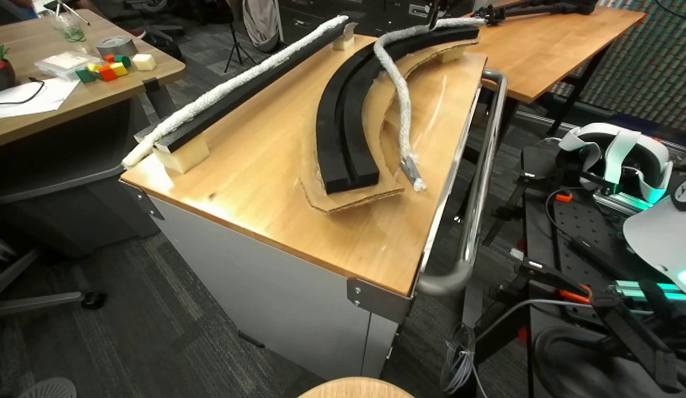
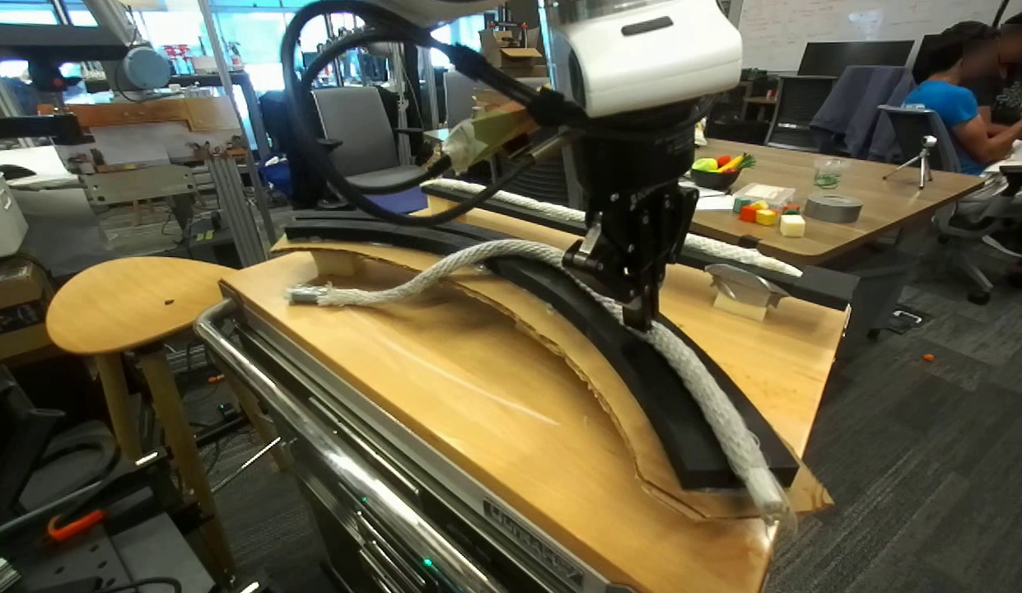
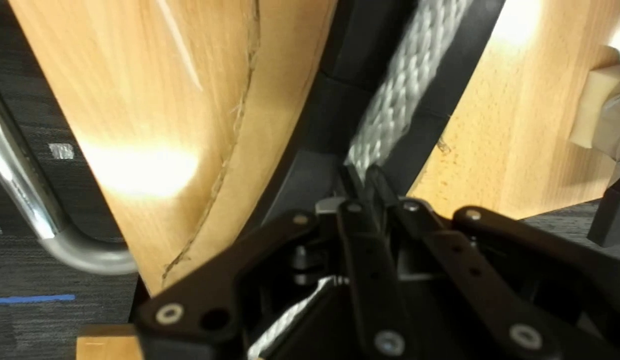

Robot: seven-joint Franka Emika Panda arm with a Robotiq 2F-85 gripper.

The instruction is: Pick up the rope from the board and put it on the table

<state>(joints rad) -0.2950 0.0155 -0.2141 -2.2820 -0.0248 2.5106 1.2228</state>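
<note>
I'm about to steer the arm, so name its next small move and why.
Probably raise the pincer slightly: it appears closed on the white rope, which lies partly along the curved black board, so lifting should free it before any move to the tabletop.

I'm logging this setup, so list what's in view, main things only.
Cart: one, tan-topped, centre.
Curved board: one, black, atop cart.
Cardboard: one, brown, under curved board.
Straight board: one, black, atop cart.
Supports: at least three, cream, on cart.
Rope: one, white, partly on curved board.
Second rope: one, white, along straight board.
Desk: one, brown, beside cart.
Small blocks: several, multicoloured, on desk.
Table: one, tan, beyond cart.
Headset: one, white, near cart.
Arm: one, white, above cart.
Gripper: one, black, closed on rope.
</note>
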